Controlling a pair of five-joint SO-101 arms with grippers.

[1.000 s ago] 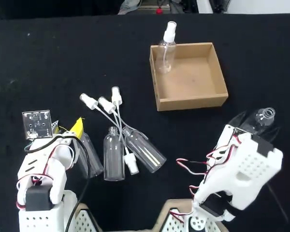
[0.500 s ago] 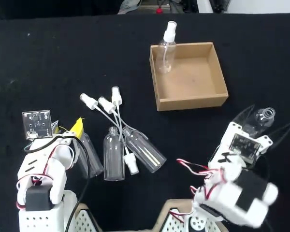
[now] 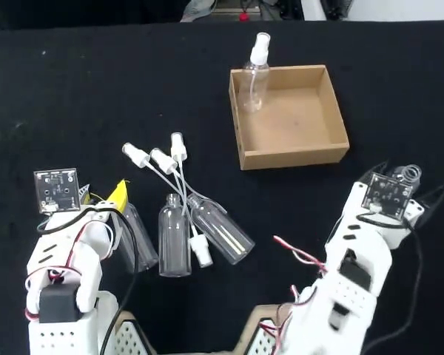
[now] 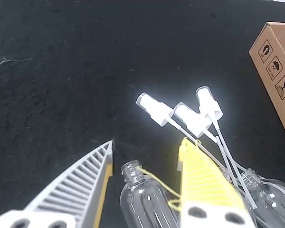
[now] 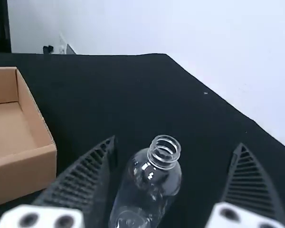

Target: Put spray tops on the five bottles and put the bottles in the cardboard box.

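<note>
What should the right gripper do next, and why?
Probably close the right gripper on the bottle. Its jaws stand open, one on each side of the bottle, and neither seems to touch it. The bottle's neck is bare, so it likely needs a firm hold before it can be brought to the spray tops.

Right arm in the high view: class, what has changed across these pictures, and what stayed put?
The right gripper rolled round at the wrist over the uncapped bottle; its open jaws now straddle the neck. The left gripper, spray tops, other bottles and cardboard box stayed put.
</note>
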